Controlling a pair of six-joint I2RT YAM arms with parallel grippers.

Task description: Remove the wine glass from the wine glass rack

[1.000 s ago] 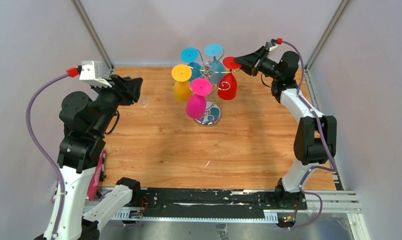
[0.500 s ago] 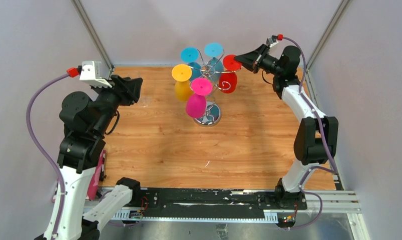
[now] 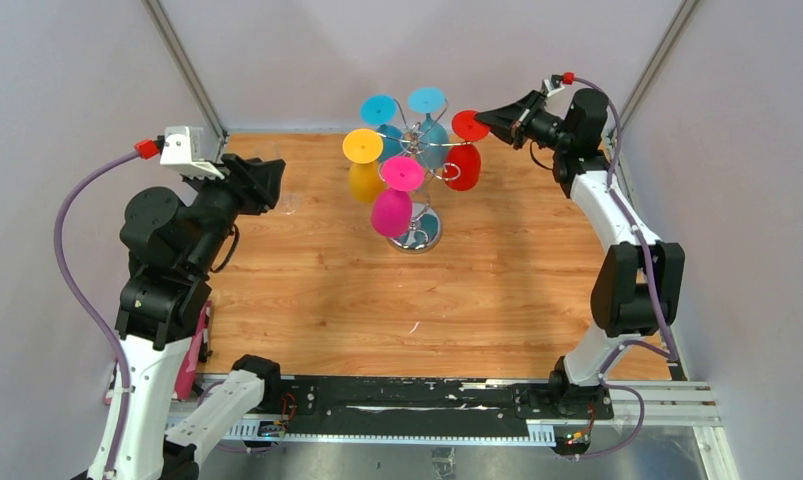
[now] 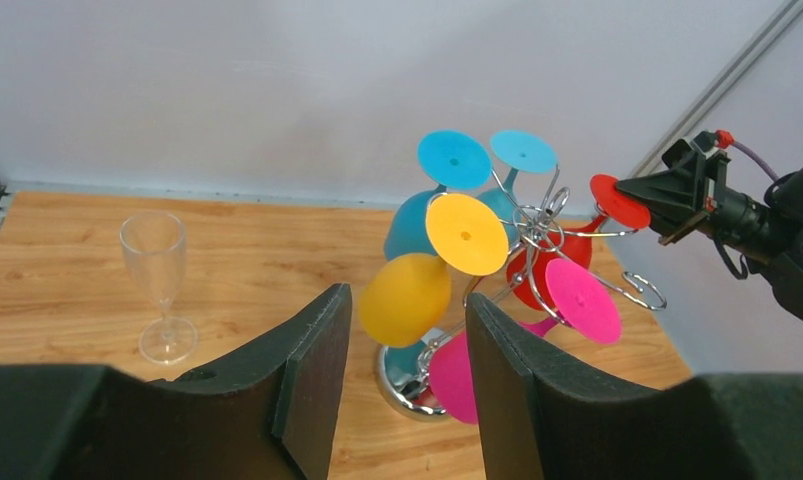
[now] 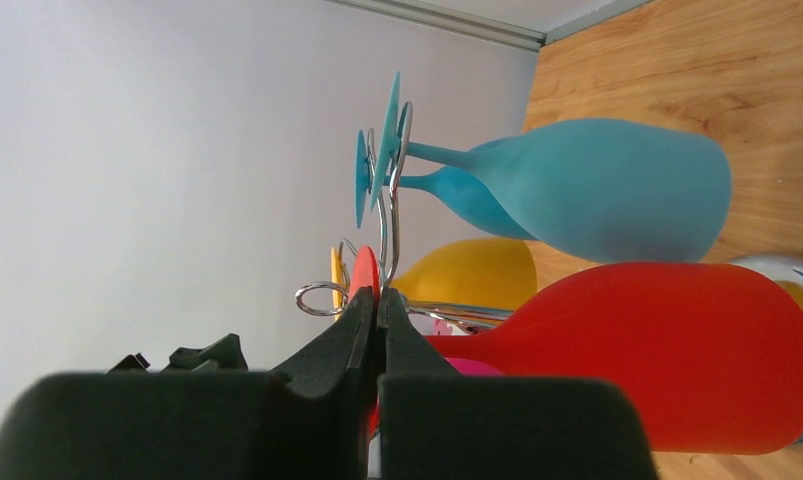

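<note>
Wine glass rack point(image 3: 417, 236): bright chrome wire, mirror-polished base.
Red wine glass point(image 3: 461, 166) at right gripper point(image 3: 482, 121) tips: opaque, smooth, matt.
Clear flute point(image 4: 158, 275) ahead of left gripper point(image 4: 405, 296): transparent, glossy.
Table point(image 3: 327, 290): smooth wood grain.

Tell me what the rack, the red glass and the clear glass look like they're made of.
Rack: bright metal wire, chrome-like; it glints and its round base reflects like a mirror.
Red glass: opaque, matte and evenly coloured, so probably plastic or silicone rather than real glass.
Clear glass: see-through with highlights; could be glass or clear plastic, can't tell.
</note>
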